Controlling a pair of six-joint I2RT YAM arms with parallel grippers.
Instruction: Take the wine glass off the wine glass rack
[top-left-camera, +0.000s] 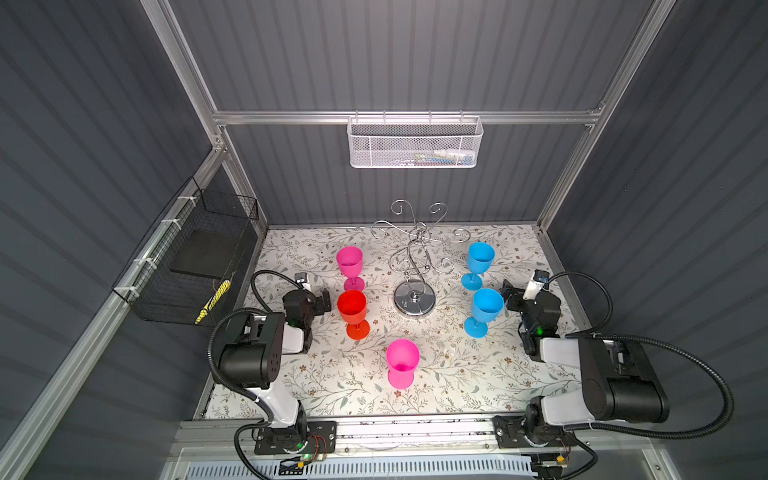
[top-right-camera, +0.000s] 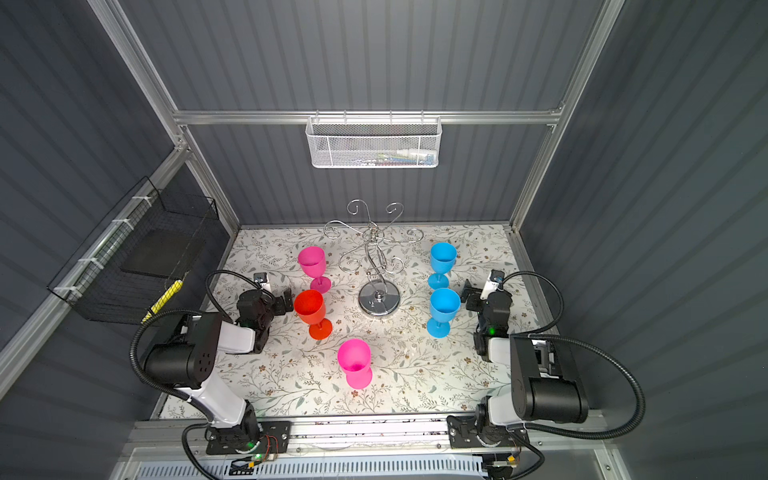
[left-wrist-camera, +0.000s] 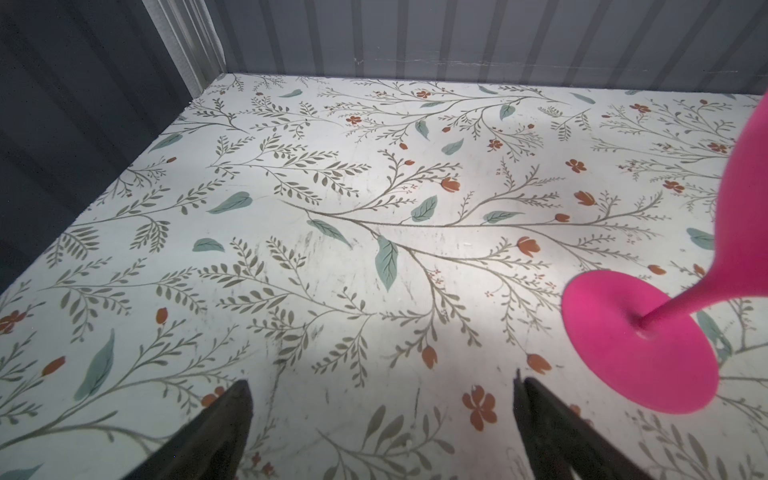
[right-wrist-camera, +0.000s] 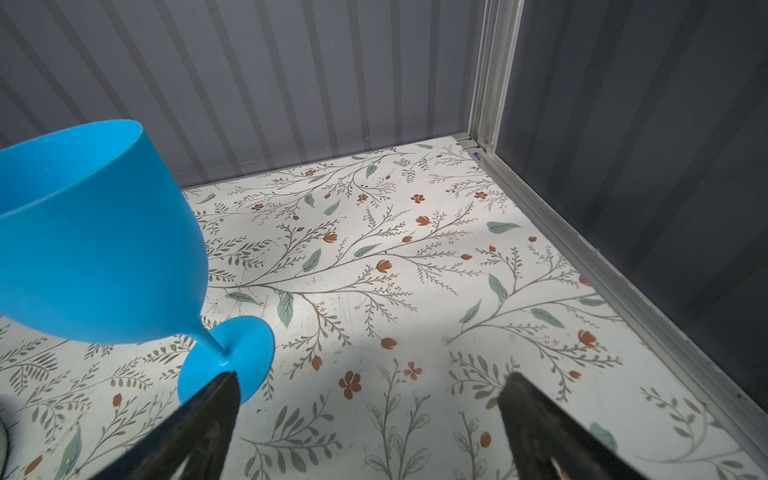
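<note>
**A:** While both arms crouch low, where is the shiny chrome wire wine glass rack (top-left-camera: 414, 300) with the curled arms?

**B:** It stands upright on the white floral-patterned table (top-left-camera: 457, 374), on its round mirror base. Both top views show it (top-right-camera: 379, 300).

**A:** And the plastic wine glasses?

**B:** All five stand upright on the table, apart from the rack. Left of it are the far pink wine glass (top-left-camera: 349, 262) and the red wine glass (top-left-camera: 352, 309). Right of it are the far blue wine glass (top-left-camera: 481, 257) and the near blue wine glass (top-left-camera: 487, 306). The near pink wine glass (top-left-camera: 402, 361) stands in front of it.

**A:** Grippers?

**B:** The left gripper (top-left-camera: 326, 300) sits left of the rack, just beside the red glass. Its jaws are spread wide and hold nothing in the left wrist view (left-wrist-camera: 382, 378). The right gripper (top-left-camera: 508, 297) sits right of the rack by the blue pair. Its jaws are likewise released (right-wrist-camera: 372, 376).
</note>
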